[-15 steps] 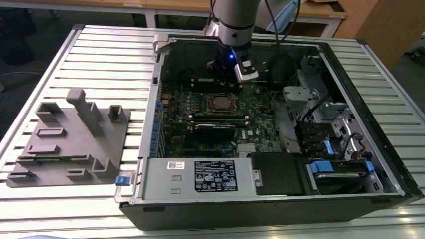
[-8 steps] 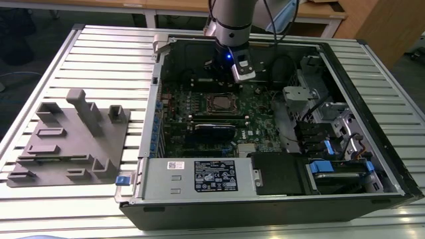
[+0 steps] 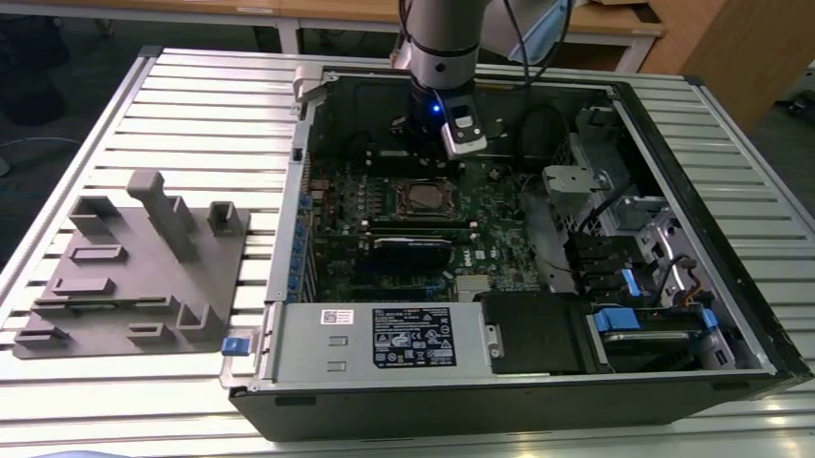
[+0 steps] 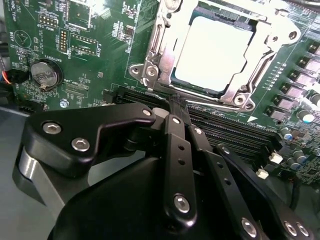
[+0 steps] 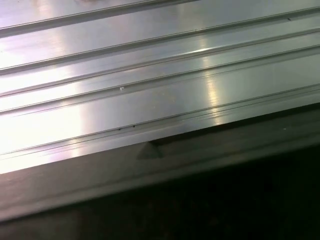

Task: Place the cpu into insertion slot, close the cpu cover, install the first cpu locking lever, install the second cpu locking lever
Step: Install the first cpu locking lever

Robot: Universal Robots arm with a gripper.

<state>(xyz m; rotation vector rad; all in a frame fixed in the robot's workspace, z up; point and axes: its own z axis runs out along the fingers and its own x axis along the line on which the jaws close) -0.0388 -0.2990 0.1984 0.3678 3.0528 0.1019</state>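
Black claw (image 4: 175, 106), pressed together on nothing, hangs just beside the thin silvery metal cpu cover (image 4: 157, 41). The small pale-silver square cpu (image 4: 215, 52) lies within its window.

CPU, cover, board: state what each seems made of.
CPU: probably a metal top; pale silvery-grey, matte, even sheen.
Cover: stamped metal, seemingly steel; bright glints on bent edges.
Board: green laminate, likely fibreglass; fine printed markings and soldered parts.

Matt pale metal cpu (image 4: 212, 52), shiny silvery metal cpu cover (image 4: 156, 47), glossy ribbed metal table (image 5: 150, 100)
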